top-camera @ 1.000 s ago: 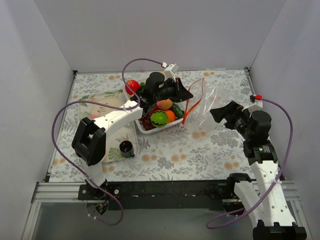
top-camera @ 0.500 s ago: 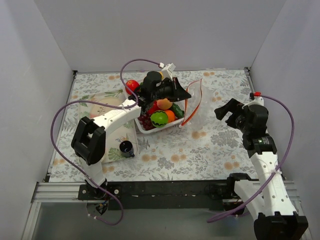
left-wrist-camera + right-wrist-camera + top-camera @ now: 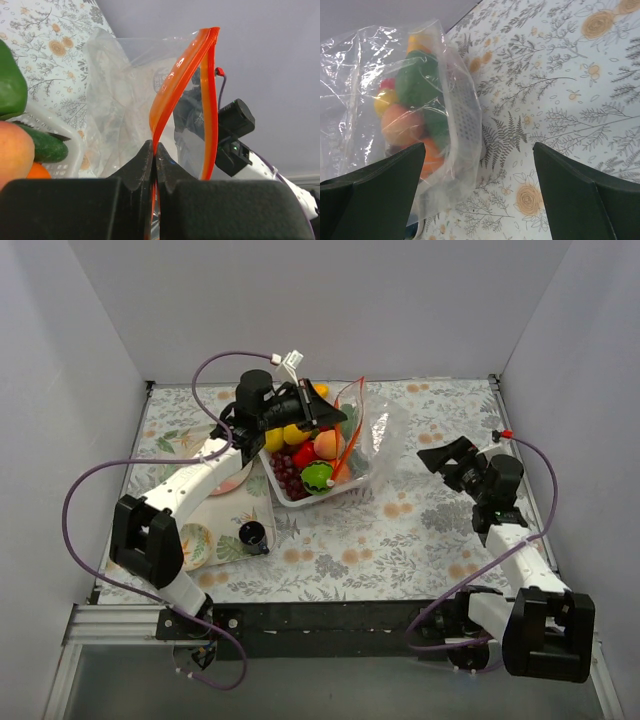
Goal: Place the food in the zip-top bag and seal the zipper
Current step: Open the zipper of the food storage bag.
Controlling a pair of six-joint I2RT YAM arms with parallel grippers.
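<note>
- Top external view: the clear crinkly plastic zip-top bag (image 3: 378, 438) stands at the far middle of the table, just right of the tray, with its mouth lifted.
- Its orange-red zipper strip (image 3: 349, 436) runs up from the tray's right end. In the left wrist view the strip (image 3: 181, 82) forms a narrow open loop, the two sides apart at mid-height.
- The left gripper (image 3: 333, 421) reaches in from the left over the tray. Its two black fingers are pressed together on one side of the strip, pinching it about midway along.
- The glossy plastic toy fruits and vegetables (image 3: 312, 454), yellow, red, orange, green and dark purple, lie piled in the white perforated rectangular tray (image 3: 300, 499).
- From the right wrist view the food (image 3: 412, 107) shows through the bag's film, which hangs against the tray's end; I cannot tell whether the film wraps around it.
- The right gripper (image 3: 441, 457) hovers to the right, apart from the bag, its jaws spread wide and holding nothing (image 3: 479, 147).
- A floral-patterned table cover (image 3: 420, 530) lies under everything.
</note>
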